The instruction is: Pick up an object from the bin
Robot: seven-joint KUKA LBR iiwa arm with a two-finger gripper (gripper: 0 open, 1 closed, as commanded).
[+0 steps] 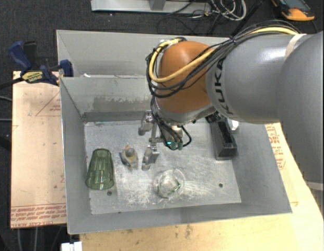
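Fingers (150,158) are seen spread apart with nothing between them, low over the floor of the grey bin (73,135), near its middle. The arm's orange cover (183,77) is carried right above them, so a straight-down approach is judged to be intended. A green translucent cup (99,169) is laid on its side at 8 o'clock of the fingers, apart from them. A black block (223,140) lies at 3 o'clock, well apart. A clear rounded thing (170,183) rests near at 5 o'clock. A small tan-and-grey thing (129,157) stands just beside the lower finger at 9 o'clock; contact cannot be told. It is judged the likeliest pick, being nearest, though it lies outside the gap.
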